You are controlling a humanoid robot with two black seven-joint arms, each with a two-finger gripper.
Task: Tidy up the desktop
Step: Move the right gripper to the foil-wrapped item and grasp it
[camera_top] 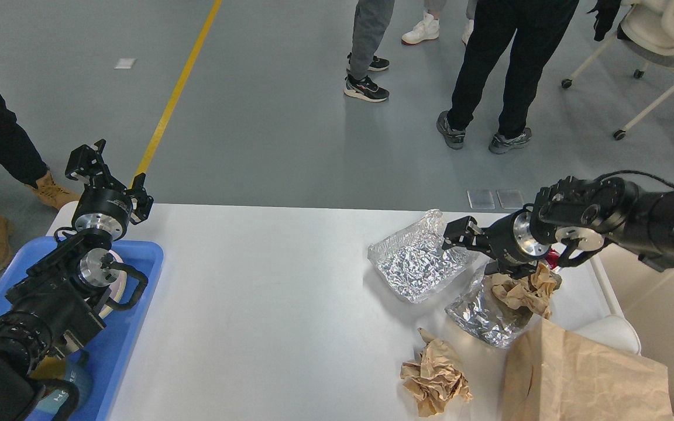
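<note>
My right gripper (453,234) hangs low over the desktop (267,292), its dark fingers reaching toward the near edge of the open foil tray (416,263) just ahead of it. The fingers are spread open, not yet pinching the foil rim. Below my wrist lie a second crushed foil piece (483,313) with a crumpled brown paper wad (524,289) on it. Nearer to me are another paper ball (436,380) and a brown paper bag (583,374).

My left gripper (109,175) is raised well away above the blue tray (138,292), and it is open and empty.

I judge the thin foil the risk: a shallow pinch could tear or slip off. My forearm could also sweep the paper wad off the edge.
</note>
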